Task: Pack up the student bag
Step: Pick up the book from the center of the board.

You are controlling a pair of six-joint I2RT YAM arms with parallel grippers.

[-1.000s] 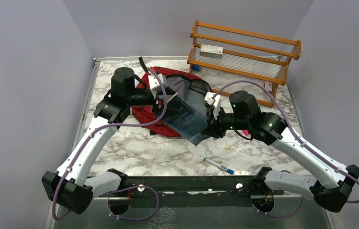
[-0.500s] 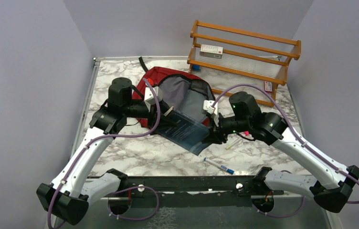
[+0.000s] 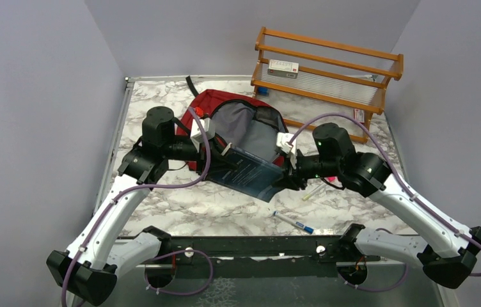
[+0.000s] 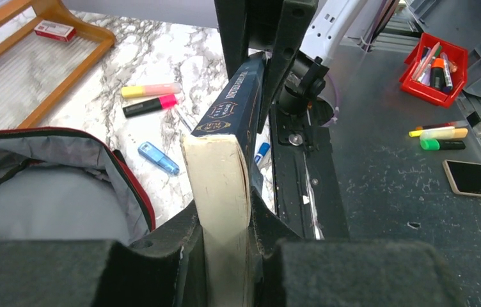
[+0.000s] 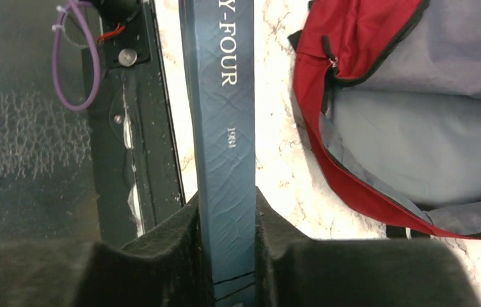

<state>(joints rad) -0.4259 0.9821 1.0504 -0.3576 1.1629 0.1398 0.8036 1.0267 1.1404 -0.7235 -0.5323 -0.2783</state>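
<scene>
Marble tabletop [image 3: 187, 204]: left gripper [image 3: 228, 152] and right gripper [image 3: 283, 176] clamp a dark-blue hardback book [image 3: 247, 169].
Feed it level toward twelve o'clock into the dark-red fabric backpack [image 3: 238, 125].

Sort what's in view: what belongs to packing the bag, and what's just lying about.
In the job: student bag, open; dark blue book, clamped by left gripper and right gripper.

Lying about: two highlighters, small blue stick, pen, wooden rack, small box on it.
</scene>
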